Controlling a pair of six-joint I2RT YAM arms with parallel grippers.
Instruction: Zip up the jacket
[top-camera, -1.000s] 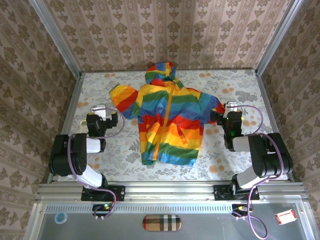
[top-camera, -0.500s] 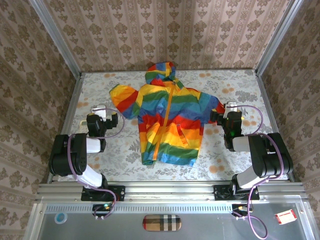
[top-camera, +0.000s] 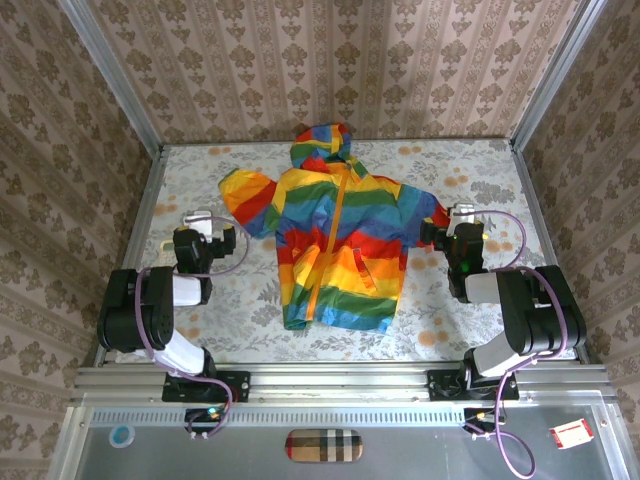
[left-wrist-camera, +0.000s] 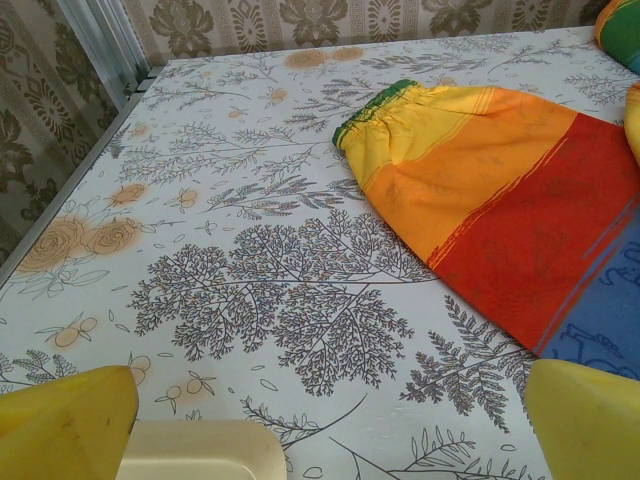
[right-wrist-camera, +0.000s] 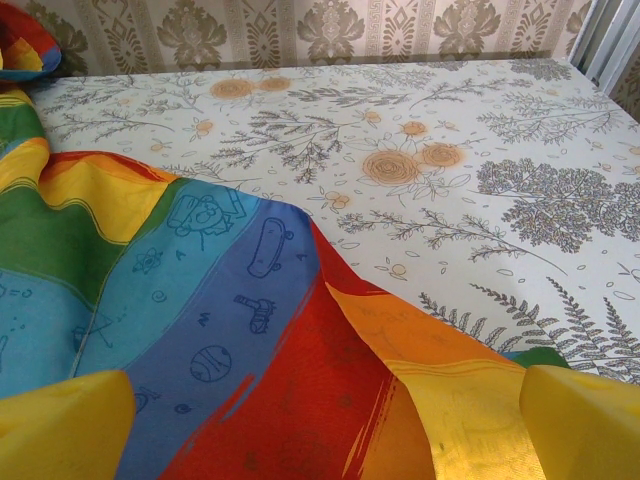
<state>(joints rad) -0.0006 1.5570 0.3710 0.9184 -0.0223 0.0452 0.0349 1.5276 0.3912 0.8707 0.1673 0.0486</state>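
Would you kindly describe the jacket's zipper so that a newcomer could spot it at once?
In the middle of the floral table lies the rainbow-striped jacket. Its zipper is the thin orange line running from the hood down to the hem; unlike the broad stripes, it runs lengthwise.

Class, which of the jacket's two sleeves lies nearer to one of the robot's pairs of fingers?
The right sleeve: its striped fabric reaches right up between the right fingers, whereas the left sleeve lies across a stretch of bare table from the left fingers.
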